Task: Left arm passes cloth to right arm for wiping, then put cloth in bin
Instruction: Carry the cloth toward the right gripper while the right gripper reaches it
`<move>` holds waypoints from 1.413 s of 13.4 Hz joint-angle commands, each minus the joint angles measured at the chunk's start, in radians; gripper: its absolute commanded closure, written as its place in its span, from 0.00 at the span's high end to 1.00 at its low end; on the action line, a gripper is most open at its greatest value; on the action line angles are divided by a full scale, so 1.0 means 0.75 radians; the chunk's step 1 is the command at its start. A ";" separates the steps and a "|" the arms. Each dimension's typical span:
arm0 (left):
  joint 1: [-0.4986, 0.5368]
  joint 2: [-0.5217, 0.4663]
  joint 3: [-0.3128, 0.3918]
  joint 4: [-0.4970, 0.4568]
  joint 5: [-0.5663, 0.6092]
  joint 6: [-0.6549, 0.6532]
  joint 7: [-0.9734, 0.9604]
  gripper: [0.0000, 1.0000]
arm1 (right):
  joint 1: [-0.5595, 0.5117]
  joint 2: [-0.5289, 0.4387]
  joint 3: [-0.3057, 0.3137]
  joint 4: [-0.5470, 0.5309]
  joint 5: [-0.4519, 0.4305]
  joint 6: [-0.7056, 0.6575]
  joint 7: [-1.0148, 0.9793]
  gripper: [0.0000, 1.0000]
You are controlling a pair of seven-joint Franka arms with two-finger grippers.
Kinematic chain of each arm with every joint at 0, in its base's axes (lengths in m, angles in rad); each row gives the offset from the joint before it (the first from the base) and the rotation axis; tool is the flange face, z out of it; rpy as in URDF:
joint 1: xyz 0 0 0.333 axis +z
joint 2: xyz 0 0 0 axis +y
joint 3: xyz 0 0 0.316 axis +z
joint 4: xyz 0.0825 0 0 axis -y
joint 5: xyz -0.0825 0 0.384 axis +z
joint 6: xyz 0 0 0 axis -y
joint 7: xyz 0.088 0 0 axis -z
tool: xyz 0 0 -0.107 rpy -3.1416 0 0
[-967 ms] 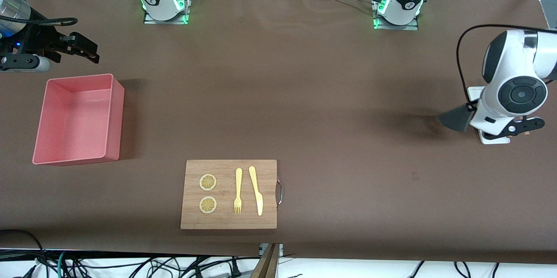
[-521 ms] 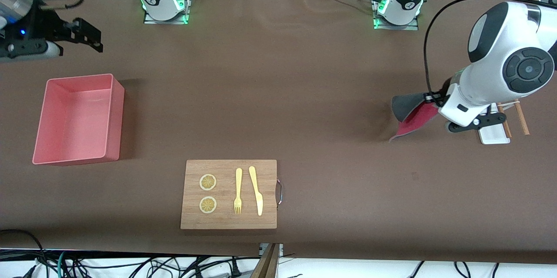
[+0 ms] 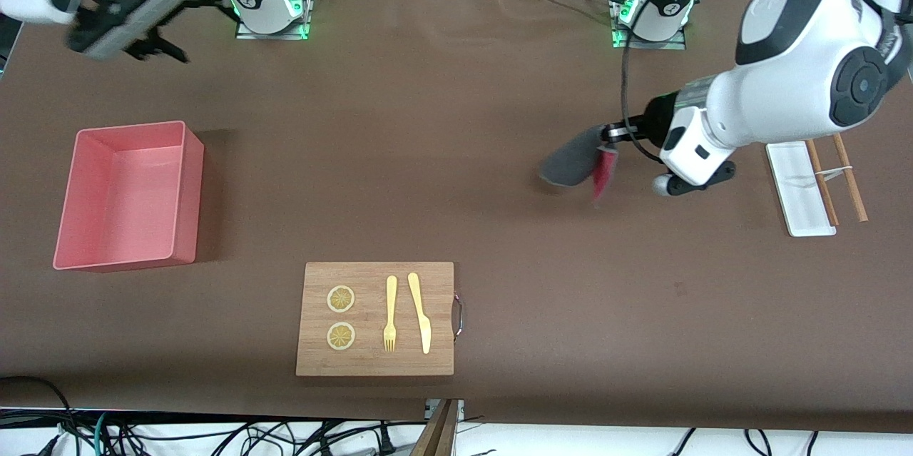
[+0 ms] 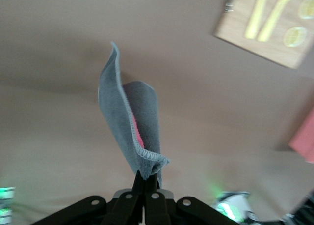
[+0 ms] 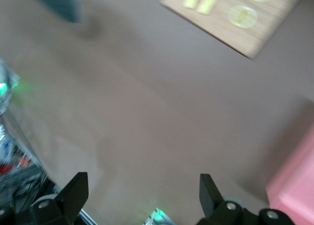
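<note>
L gripper (image 3: 619, 135), up over the table (image 3: 456, 156) toward the L arm's end, pinches the cloth (image 3: 576, 163) hanging clear, w/ R gripper (image 3: 162, 28) spread open, empty, above the R-arm-end top corner by the bin (image 3: 187, 156).

A robotics lab. Two arm bases (image 3: 267, 3) are bolted to a brown-covered desk (image 3: 456, 120). Loose cables (image 3: 214, 434) trail along its edge.

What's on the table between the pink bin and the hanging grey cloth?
Nothing: the front view shows bare brown tabletop between the salmon-pink plastic bin and the grey-and-pink cloth.
</note>
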 commanded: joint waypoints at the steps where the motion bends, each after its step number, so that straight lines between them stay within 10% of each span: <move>1: -0.076 0.048 0.002 0.046 -0.208 0.136 -0.052 0.00 | 0.030 0.144 -0.001 0.019 0.165 0.119 -0.284 1.00; 9: -0.350 0.080 0.000 0.042 -0.542 0.692 -0.673 0.00 | 0.238 0.338 -0.001 -0.093 0.427 0.622 -0.790 1.00; 17: -0.488 0.093 0.002 0.026 -0.557 1.010 -0.950 0.00 | 0.363 0.365 -0.001 -0.195 0.427 0.884 -0.784 1.00; 19: -0.488 0.093 0.004 0.026 -0.555 1.010 -0.950 0.00 | 0.375 0.375 -0.001 -0.193 0.415 0.898 -0.788 0.79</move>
